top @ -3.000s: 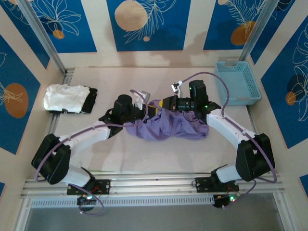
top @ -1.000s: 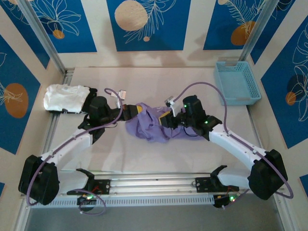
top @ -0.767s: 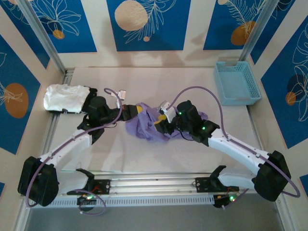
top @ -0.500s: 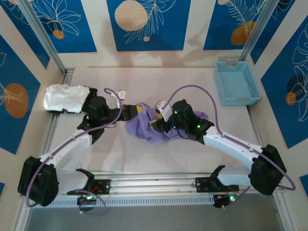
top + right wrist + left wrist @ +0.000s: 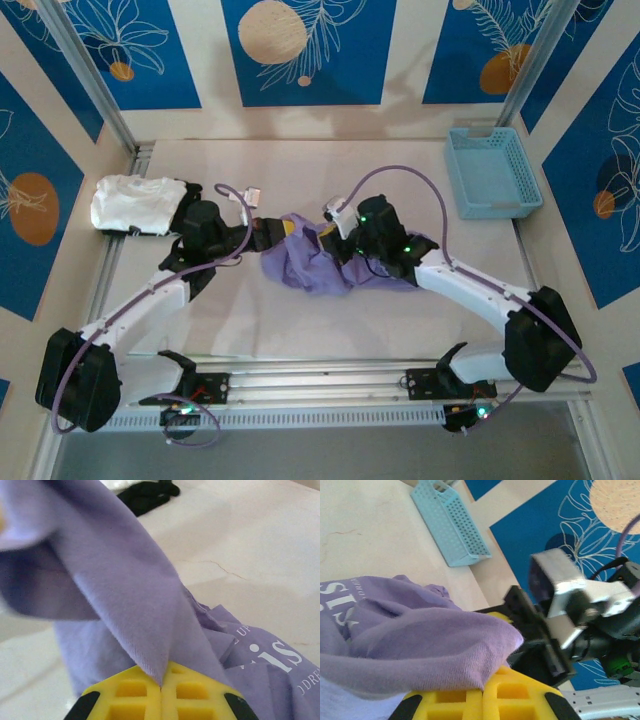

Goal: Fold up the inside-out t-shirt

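Among t-shirt [image 5: 130, 595] folds, white lettering [image 5: 270, 656] shows half-hidden.

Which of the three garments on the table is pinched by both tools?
The lavender t-shirt, bunched mid-table: the left tool and right tool are each shut on its cloth. The white garment and black garment lie folded by the left edge, untouched.

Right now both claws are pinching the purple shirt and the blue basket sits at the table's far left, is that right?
Not quite. The left gripper and right gripper do pinch the purple shirt, but the blue basket sits at the far right of the table, as the top external view shows.
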